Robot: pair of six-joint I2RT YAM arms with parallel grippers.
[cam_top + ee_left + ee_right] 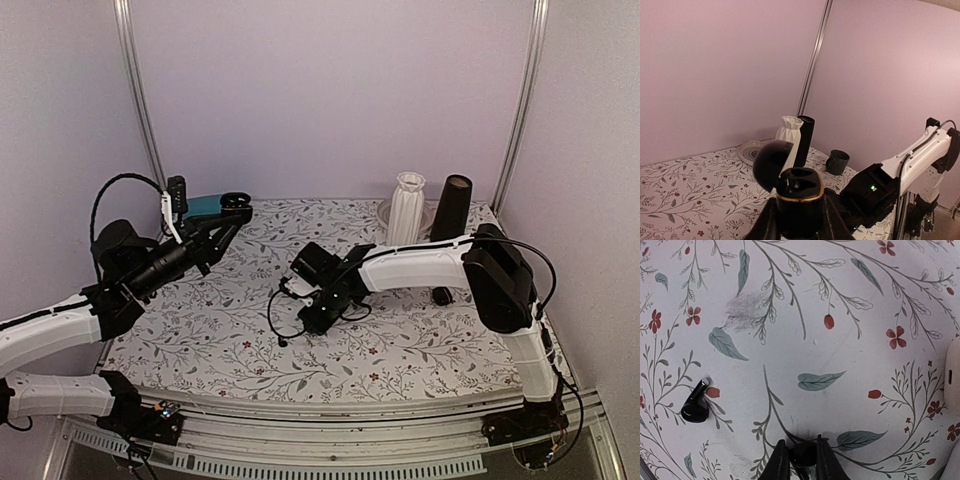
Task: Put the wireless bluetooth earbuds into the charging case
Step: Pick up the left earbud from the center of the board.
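Gripper on right (800, 457) had one earbud (803, 454) pinched at the table (815, 340), 2nd earbud (695, 406) lying loose nearby, left gripper (799, 222) clamping the open case (799, 192) aloft; buds prob. light, hard, slick, so pinch across body.

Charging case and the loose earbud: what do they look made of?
Charging case: likely smooth black plastic, soft sheen on the lid, thin gold-coloured band at the rim. Loose earbud: likely glossy black plastic, bright highlights on its bulb.
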